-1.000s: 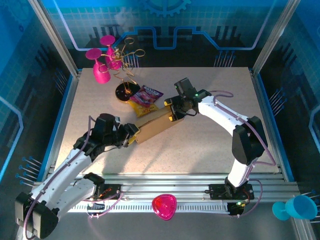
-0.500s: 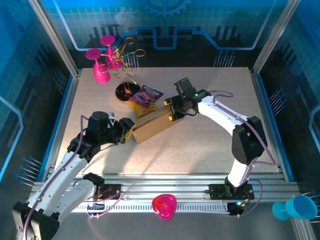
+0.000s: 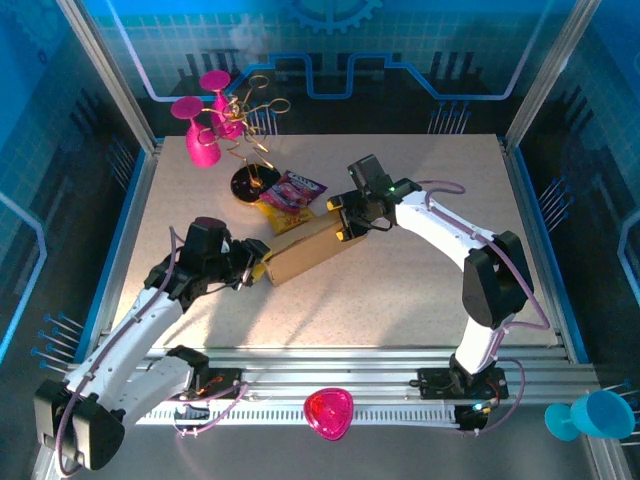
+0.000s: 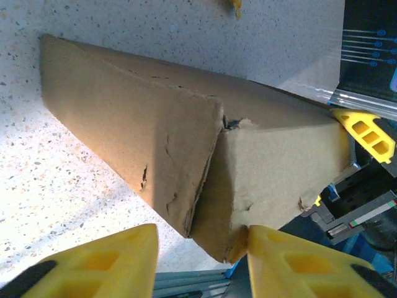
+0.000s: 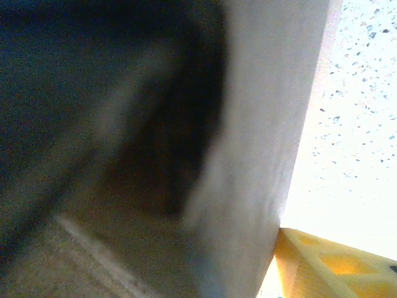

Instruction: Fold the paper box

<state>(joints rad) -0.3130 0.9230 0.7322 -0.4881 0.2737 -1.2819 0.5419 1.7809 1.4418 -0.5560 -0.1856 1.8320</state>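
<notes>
The paper box [image 3: 305, 250] is a brown cardboard shape lying diagonally on the table, its flaps folded into a long closed wedge. My left gripper [image 3: 258, 268] is at its near-left end. In the left wrist view the box [image 4: 186, 136] has its frayed corner between my yellow fingers [image 4: 93, 264]. The right finger touches that corner, the left one stands apart, so the left gripper [image 4: 201, 261] is open. My right gripper [image 3: 345, 222] is clamped across the far-right end. The right wrist view has blurred cardboard [image 5: 260, 124] against one yellow finger [image 5: 335, 267].
A purple-yellow snack packet [image 3: 292, 192] lies just behind the box. A gold wire stand [image 3: 250, 180] and pink cups [image 3: 203, 145] stand at the back left. The bare table [image 3: 420, 300] stretches to the right. A pink dish [image 3: 329, 412] and a blue cup [image 3: 600, 415] sit off the front.
My left gripper drew back from the box's end, its jaws widening, then came in again with narrower jaws. The right gripper and the box have barely moved.
</notes>
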